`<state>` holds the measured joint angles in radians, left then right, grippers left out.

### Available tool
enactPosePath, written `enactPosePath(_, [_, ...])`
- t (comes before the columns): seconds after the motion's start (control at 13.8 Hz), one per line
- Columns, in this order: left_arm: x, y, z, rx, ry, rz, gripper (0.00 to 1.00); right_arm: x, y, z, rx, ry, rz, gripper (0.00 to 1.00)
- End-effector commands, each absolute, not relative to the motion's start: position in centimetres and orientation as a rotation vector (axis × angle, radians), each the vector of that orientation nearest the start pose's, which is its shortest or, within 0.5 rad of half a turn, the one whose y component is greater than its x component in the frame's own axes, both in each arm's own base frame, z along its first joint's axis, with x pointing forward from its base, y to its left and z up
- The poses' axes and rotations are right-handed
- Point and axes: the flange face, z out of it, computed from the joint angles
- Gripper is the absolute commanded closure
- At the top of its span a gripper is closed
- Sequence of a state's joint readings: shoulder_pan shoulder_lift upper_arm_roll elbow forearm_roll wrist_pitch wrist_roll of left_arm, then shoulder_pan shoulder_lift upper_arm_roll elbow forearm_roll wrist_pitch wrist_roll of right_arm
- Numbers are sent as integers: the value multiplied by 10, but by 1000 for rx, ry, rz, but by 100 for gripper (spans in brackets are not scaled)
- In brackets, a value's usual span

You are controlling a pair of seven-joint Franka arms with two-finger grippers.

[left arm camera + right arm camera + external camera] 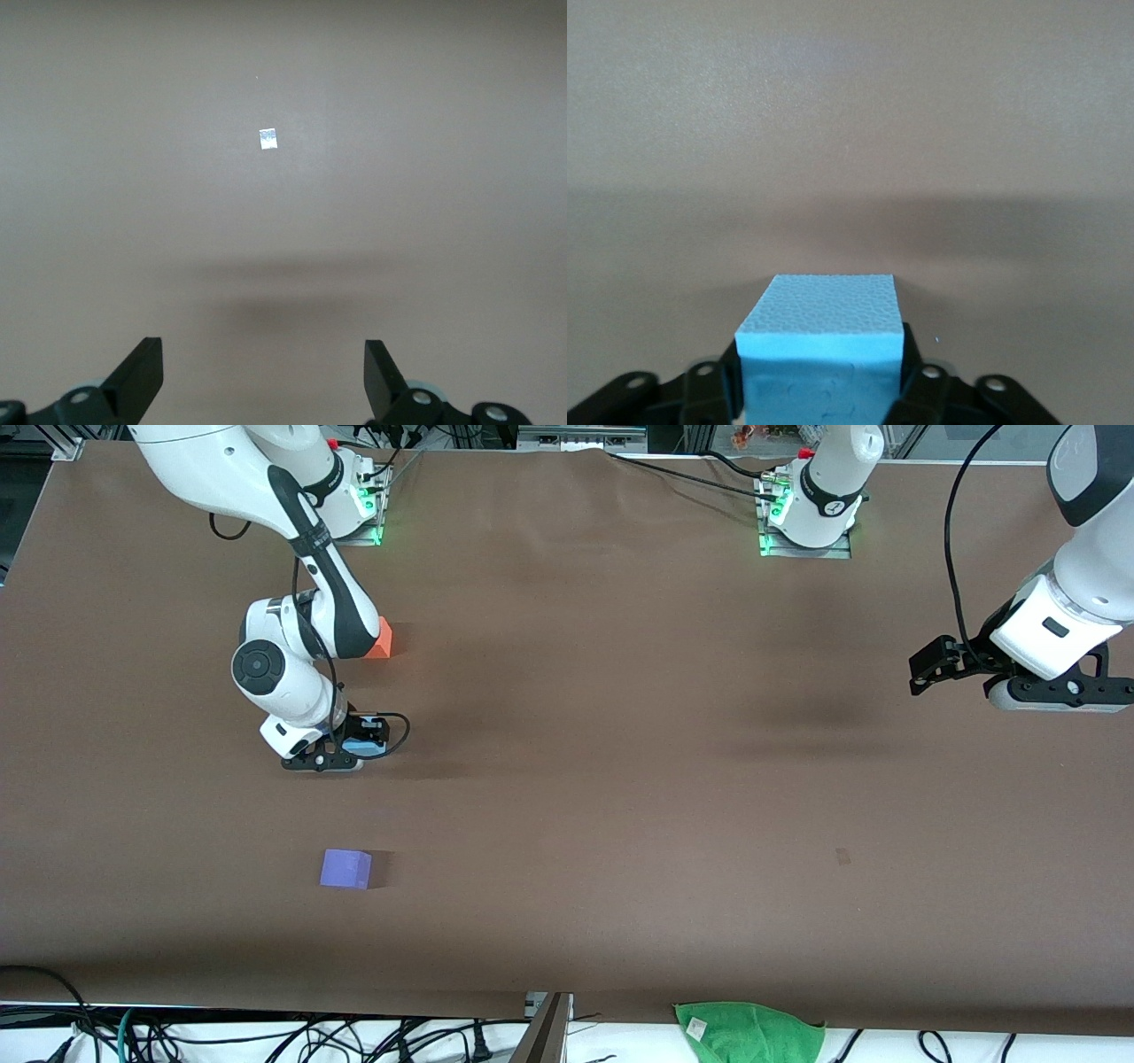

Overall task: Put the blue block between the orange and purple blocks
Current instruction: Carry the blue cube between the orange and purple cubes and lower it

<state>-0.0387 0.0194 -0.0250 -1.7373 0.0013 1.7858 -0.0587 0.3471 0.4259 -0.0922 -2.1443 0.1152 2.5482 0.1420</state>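
Observation:
My right gripper (330, 758) is low over the table, shut on the sky-blue block (361, 749). It is between the orange block (383, 640), which is nearer the robots and partly hidden by the right arm, and the purple block (345, 868), which is nearer the front camera. In the right wrist view the blue block (819, 350) fills the gap of the right gripper (819, 390), with both fingers pressed to its sides. I cannot tell whether it touches the table. My left gripper (1063, 695) waits open and empty in the air at the left arm's end; it also shows in the left wrist view (263, 381).
A green cloth (749, 1032) lies at the table's edge nearest the front camera. A small pale mark (842, 856) sits on the brown table cover (620, 735) and shows in the left wrist view (267, 139). Cables hang along that edge.

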Motion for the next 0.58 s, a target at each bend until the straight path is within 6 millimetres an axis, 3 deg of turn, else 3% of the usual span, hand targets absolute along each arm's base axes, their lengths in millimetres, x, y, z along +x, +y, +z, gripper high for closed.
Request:
enactPosePath(0.0, [571, -36, 557, -3128, 38, -52, 0, 565, 151, 230, -3093, -28, -18, 0])
enactPosePath(0.22, [571, -36, 557, -3128, 33, -52, 0, 596, 172, 303, -3090, -15, 116, 0])
enactPosePath(0.51, [571, -36, 557, -3128, 33, -52, 0, 608, 164, 421, -3077, -29, 105, 0])
